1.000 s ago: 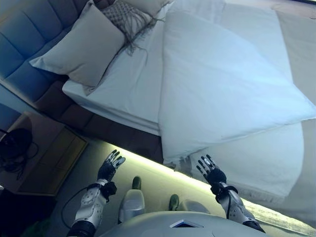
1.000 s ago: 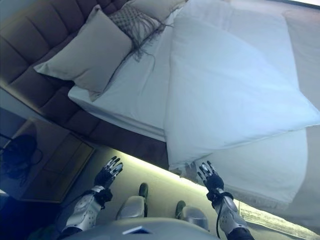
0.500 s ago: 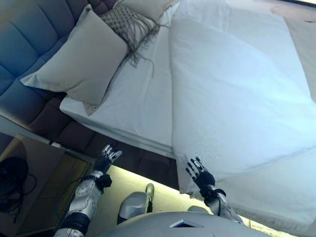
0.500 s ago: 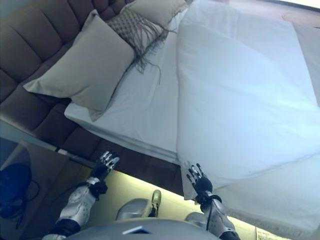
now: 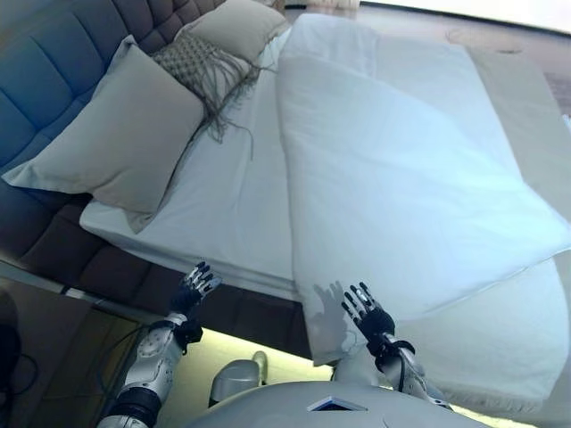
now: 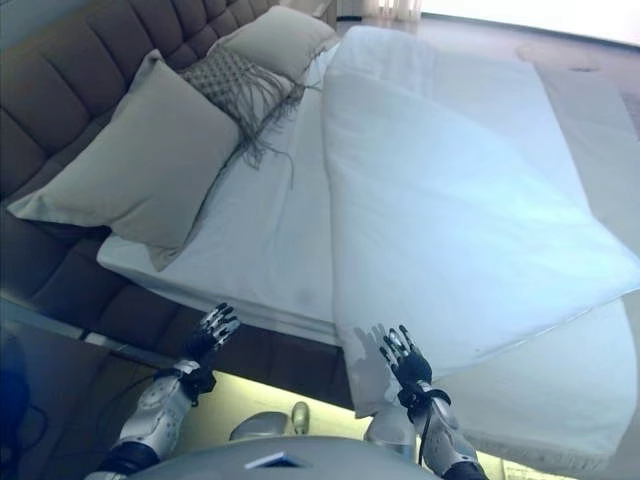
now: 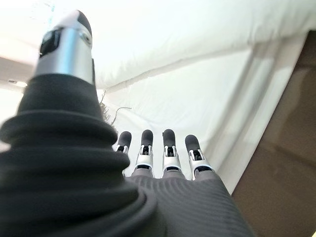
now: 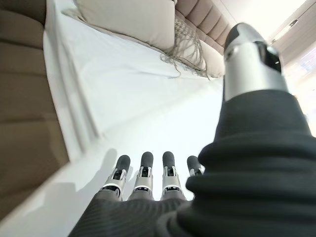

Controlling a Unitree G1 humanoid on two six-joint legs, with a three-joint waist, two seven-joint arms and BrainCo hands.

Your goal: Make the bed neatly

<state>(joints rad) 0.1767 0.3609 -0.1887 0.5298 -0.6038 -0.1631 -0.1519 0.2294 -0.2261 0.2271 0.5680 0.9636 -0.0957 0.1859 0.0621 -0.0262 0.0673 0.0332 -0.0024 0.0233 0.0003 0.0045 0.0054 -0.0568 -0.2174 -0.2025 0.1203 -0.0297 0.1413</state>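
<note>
White duvet (image 5: pixel 401 178) lies across the bed (image 5: pixel 241 192), folded back so that its near edge runs at a slant, leaving a strip of bare sheet between it and the pillows; its long axis runs away from the robot toward the far end of the mattress, and one lower corner hangs over the near side of the bed. That hanging corner is what the coming move appears to turn on, and it sits a little nearer the robot than, and to the left of, the right hand (image 5: pixel 368 314), which hovers just short of the cloth with its shadow falling on the fabric beside it. The right hand is plainly the nearer of the two to the duvet. Its fingers are straight and spread, the thumb standing apart, and it holds nothing; whether the fingertips brush the cloth cannot be told from these views. The left hand (image 5: pixel 194 285) is raised near the dark side of the bed frame (image 5: pixel 116 267) below the sheet's edge, well apart from the duvet's corner and closer to the large grey pillow (image 5: pixel 107 147), beyond which lie a fringed cushion (image 5: pixel 198 69) and a further pillow (image 5: pixel 236 25) against the padded headboard (image 5: pixel 49 71). Its fingers are likewise extended in a row with the thumb lifted clear, grasping nothing. A reach inward and slightly back by the right hand would likely meet the corner first.
</note>
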